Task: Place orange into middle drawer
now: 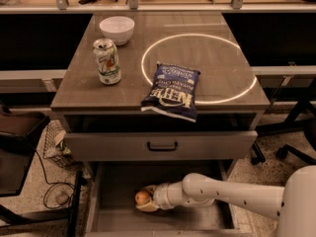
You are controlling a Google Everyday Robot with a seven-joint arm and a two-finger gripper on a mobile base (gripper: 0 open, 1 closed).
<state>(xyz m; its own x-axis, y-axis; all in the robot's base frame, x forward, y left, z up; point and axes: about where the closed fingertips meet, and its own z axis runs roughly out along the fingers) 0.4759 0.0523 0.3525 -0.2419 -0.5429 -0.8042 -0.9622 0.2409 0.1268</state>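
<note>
The orange [142, 197] is small and round, between the tan fingers of my gripper [144, 199], which is opening. The white arm reaches in from the lower right. The gripper and orange are inside the open middle drawer [113, 181], a wide shallow grey drawer, low over its floor at about the middle. I cannot tell if the orange touches the floor. The upper drawer [108, 146] with the black bar handle is above it, slightly pulled out.
On the cabinet top stand a white bowl [117, 29], a soda can [107, 61] and a blue chip bag [173, 90] overhanging the front edge. A wire basket [55, 144] and cables lie on the floor left; chair legs stand right.
</note>
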